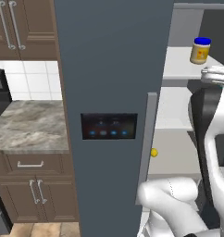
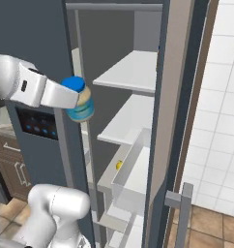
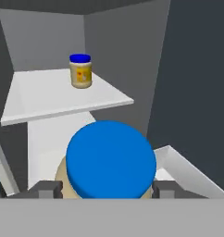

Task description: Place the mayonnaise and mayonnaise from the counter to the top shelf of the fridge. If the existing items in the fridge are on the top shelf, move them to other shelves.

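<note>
My gripper (image 3: 107, 187) is shut on the smaller whitish, pale-blue mayonnaise jar (image 3: 111, 159), whose blue lid faces the hand camera. In the right base view this jar (image 2: 84, 110) hangs in the gripper (image 2: 74, 100) just outside the open fridge (image 2: 114, 29), beside the door's edge and slightly below top-shelf level. The cream-yellow mayonnaise jar (image 3: 80, 70) stands upright on the top shelf (image 3: 49, 99), toward its back; it also appears as a jar (image 1: 200, 50) on the shelf (image 1: 178, 65). A tiny yellow ball (image 2: 119, 165) lies on a lower shelf. The red can is out of view.
The closed fridge door (image 1: 109, 69), with its black lit panel (image 1: 109, 126) and grey handle (image 1: 151, 139), stands left of the opening. The marbled counter (image 1: 26, 125) is further left. A second white shelf (image 2: 131, 116) and a drawer (image 2: 133, 169) sit below the top shelf.
</note>
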